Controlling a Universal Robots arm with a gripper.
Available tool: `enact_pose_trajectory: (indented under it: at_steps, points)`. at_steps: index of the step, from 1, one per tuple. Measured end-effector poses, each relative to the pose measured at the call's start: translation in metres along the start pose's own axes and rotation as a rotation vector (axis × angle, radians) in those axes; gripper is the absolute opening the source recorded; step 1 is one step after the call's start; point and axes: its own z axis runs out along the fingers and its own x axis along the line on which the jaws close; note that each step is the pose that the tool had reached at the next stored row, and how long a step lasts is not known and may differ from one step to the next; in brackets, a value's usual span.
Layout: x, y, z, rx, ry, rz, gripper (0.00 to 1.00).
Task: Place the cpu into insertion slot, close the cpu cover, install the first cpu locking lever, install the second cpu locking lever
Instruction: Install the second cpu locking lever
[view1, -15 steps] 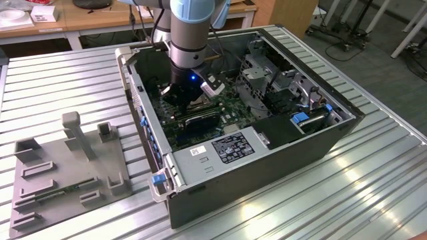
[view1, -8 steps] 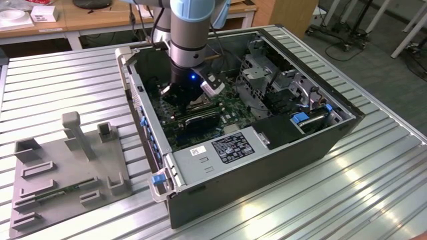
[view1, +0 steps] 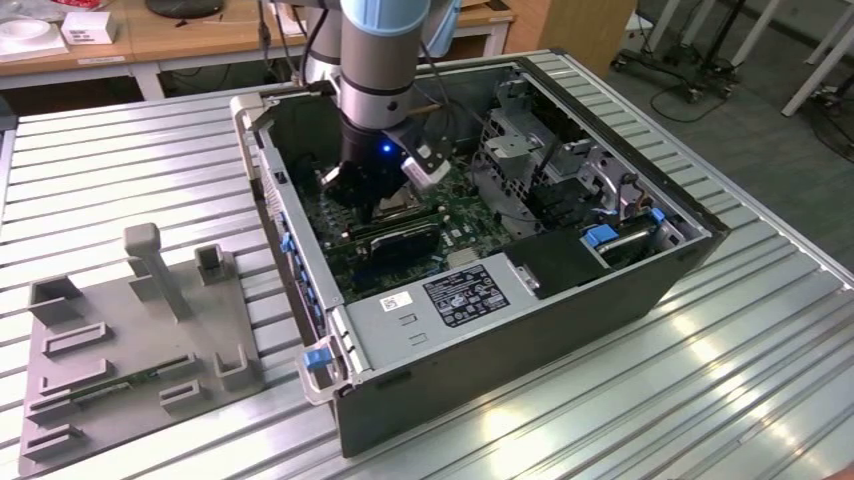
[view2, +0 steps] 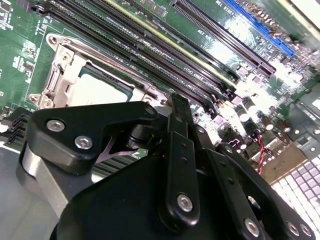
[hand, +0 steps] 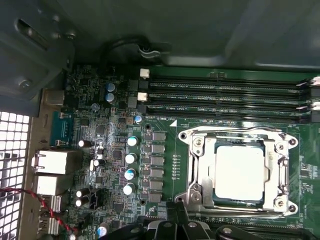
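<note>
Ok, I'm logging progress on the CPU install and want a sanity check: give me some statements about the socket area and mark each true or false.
1. The pale square cpu sits inside the silvery-rimmed insertion slot. True.
2. The thin silvery metal cpu cover stands raised upright off the socket. False: it lies down flat, framing the chip through its window.
3. The long black memory slots run alongside one edge of the socket. True.
4. The black gripper carries the chip between its fingers. False: the chip lies in the socket on the green circuit board.
5. The arm reaches into an open dark computer case lying on a ribbed metal table. True.
</note>
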Motion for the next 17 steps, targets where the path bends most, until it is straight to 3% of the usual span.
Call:
enact_pose_trajectory:
  at_steps: [11,17]
  points:
    - [0.0006,0.0015,-0.0206,0.0001,0.0001,0.000,0.11]
    - [0.0006,0.0016,-0.0213,0.0000,-0.0008,0.000,0.11]
